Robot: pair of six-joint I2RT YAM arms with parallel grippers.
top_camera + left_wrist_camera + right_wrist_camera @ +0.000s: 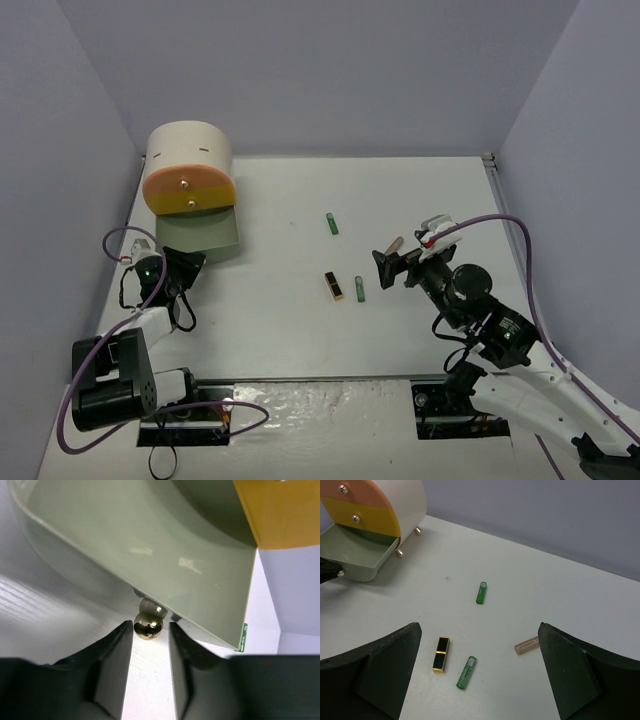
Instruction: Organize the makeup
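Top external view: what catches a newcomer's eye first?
The cream drum-shaped box at the back left stands out, its green drawer pulled out with the left gripper straddling its gold knob. Mid-table lie a far green tube, a near green tube, a gold-black tube and a beige tube, by the wide-open right gripper.

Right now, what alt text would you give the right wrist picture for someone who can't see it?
A black-and-gold lipstick, two green tubes and a beige tube lie on a white table, framed by the wide-open right gripper. At top left stands a cream drawer box, its green bottom drawer pulled open.
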